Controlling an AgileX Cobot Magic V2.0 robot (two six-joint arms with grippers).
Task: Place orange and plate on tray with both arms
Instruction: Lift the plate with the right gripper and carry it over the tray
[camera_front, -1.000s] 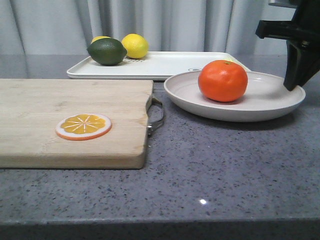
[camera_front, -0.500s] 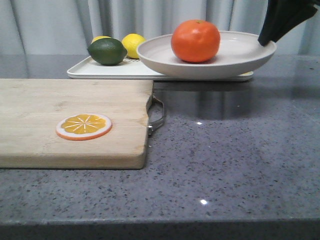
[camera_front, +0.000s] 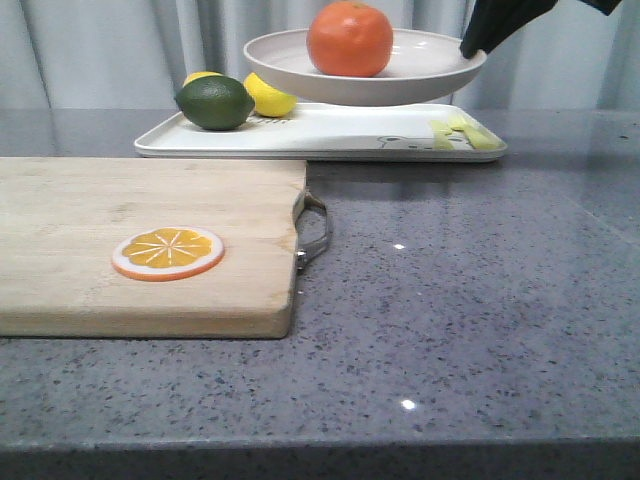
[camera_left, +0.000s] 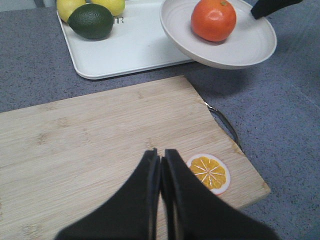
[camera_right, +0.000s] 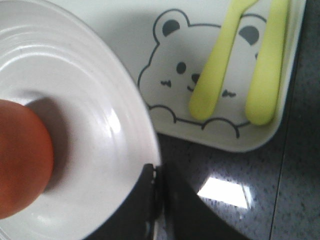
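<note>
The orange (camera_front: 349, 38) sits in the off-white plate (camera_front: 420, 80), which hangs in the air above the white tray (camera_front: 330, 135) at the back of the table. My right gripper (camera_front: 472, 45) is shut on the plate's right rim and carries it. In the right wrist view the fingers pinch the rim (camera_right: 156, 175), with the orange (camera_right: 20, 155) inside the plate (camera_right: 90, 125) and the tray (camera_right: 150, 60) below. In the left wrist view my left gripper (camera_left: 160, 156) is shut and empty over the wooden board; plate (camera_left: 245, 47), orange (camera_left: 213, 19) and tray (camera_left: 135, 45) show beyond.
A wooden cutting board (camera_front: 100, 215) with a metal handle (camera_front: 315, 232) holds an orange slice (camera_front: 167, 252). On the tray lie a dark green lime (camera_front: 214, 102), two lemons (camera_front: 268, 97) and yellow-green utensils (camera_front: 462, 132). Curtains hang behind the grey table.
My right gripper has lifted the plate with the orange off the table and moved it up and left, from beside the tray to above it. The left gripper was already shut and has not moved.
</note>
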